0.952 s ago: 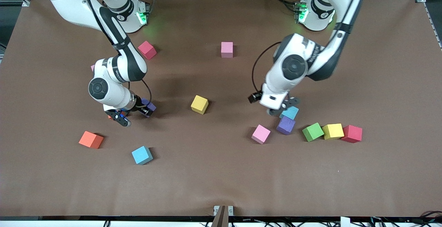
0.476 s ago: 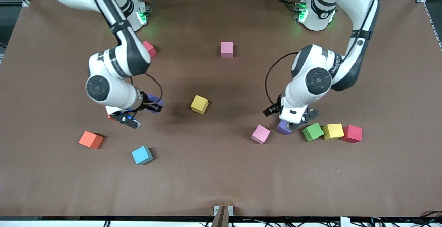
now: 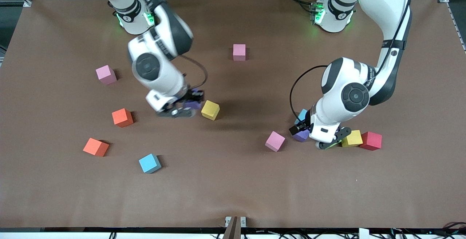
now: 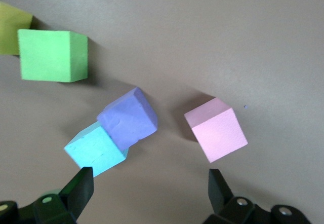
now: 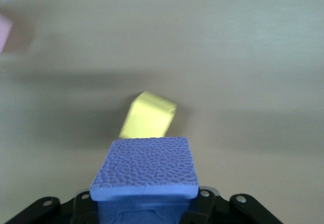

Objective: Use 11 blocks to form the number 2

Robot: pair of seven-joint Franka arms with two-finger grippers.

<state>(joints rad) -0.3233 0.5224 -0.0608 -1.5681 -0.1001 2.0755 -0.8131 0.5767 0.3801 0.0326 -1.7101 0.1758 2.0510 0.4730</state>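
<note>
My right gripper (image 3: 183, 110) is shut on a purple block (image 3: 193, 103), seen close up as the purple block (image 5: 147, 167), and hangs beside a yellow block (image 3: 210, 110). My left gripper (image 3: 332, 139) is open over a cluster of blocks and covers most of the green block (image 4: 53, 56). In the left wrist view its fingers (image 4: 81, 186) frame bare table, with a sky-blue block (image 4: 93, 150) leaning against a second purple block (image 4: 127, 117) and a pink block (image 4: 216, 128) just ahead. No digit shape stands on the table.
A yellow block (image 3: 351, 138) and a crimson cube (image 3: 371, 140) lie beside the left gripper. Two orange blocks (image 3: 122, 117), (image 3: 95, 147), a sky-blue block (image 3: 149, 163) and a pink block (image 3: 106, 74) lie toward the right arm's end. Another pink block (image 3: 239, 52) sits farther back.
The right arm has lifted the purple block and carried it toward the table's middle, uncovering an orange and a pink block. The left arm has slid forward over the cluster of blocks.
</note>
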